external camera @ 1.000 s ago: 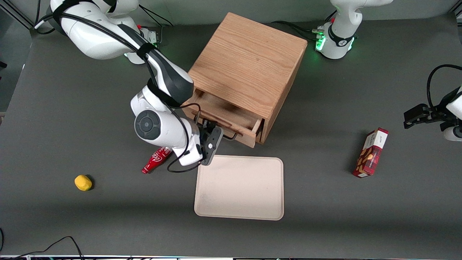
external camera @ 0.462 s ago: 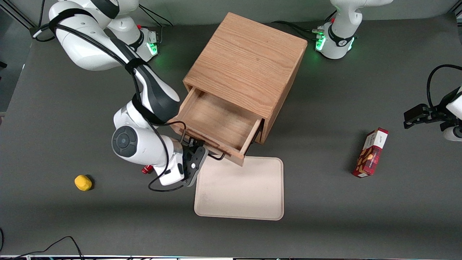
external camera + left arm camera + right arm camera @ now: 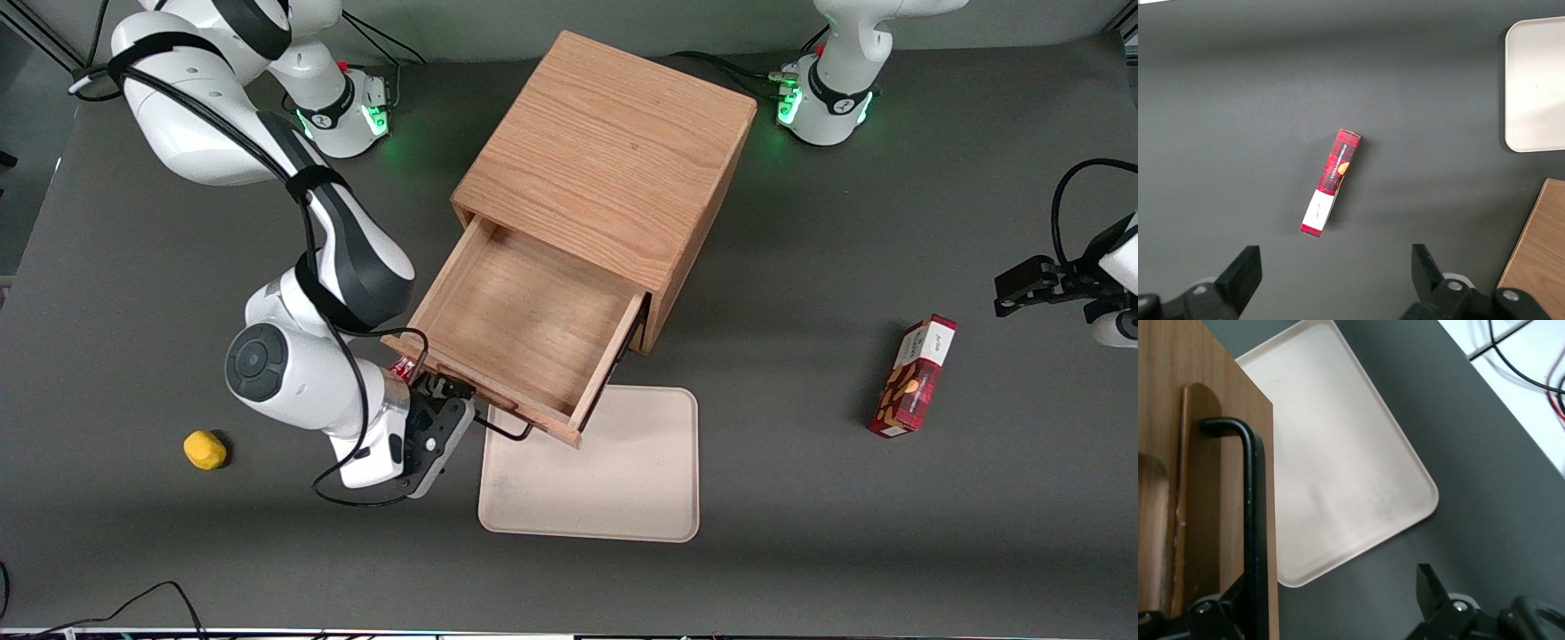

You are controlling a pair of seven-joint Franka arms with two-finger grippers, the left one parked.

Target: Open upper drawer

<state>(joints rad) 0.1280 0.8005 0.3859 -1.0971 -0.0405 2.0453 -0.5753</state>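
Note:
The upper drawer [image 3: 524, 329] of the oak cabinet [image 3: 613, 151] stands pulled far out, its wooden tray empty. Its thin black wire handle [image 3: 505, 429] runs along the drawer front [image 3: 1211, 493], which overhangs the cream tray. My right gripper [image 3: 442, 402] is at the handle's end nearer the working arm, in front of the drawer. In the right wrist view the gripper [image 3: 1335, 607] is open: the handle [image 3: 1255, 520] lies against the inner face of one finger [image 3: 1231, 610], and the other finger [image 3: 1431, 590] stands well apart over the bare table.
A cream tray [image 3: 622, 480] lies flat in front of the drawer, partly under its front edge. A red bottle [image 3: 399, 367] peeks out beside my wrist. A yellow lump [image 3: 204, 449] lies toward the working arm's end. A red box [image 3: 916, 378] lies toward the parked arm's.
The drawer has slid from barely open to far out. My gripper has moved with the handle toward the front camera, and the drawer front now overhangs the tray's corner.

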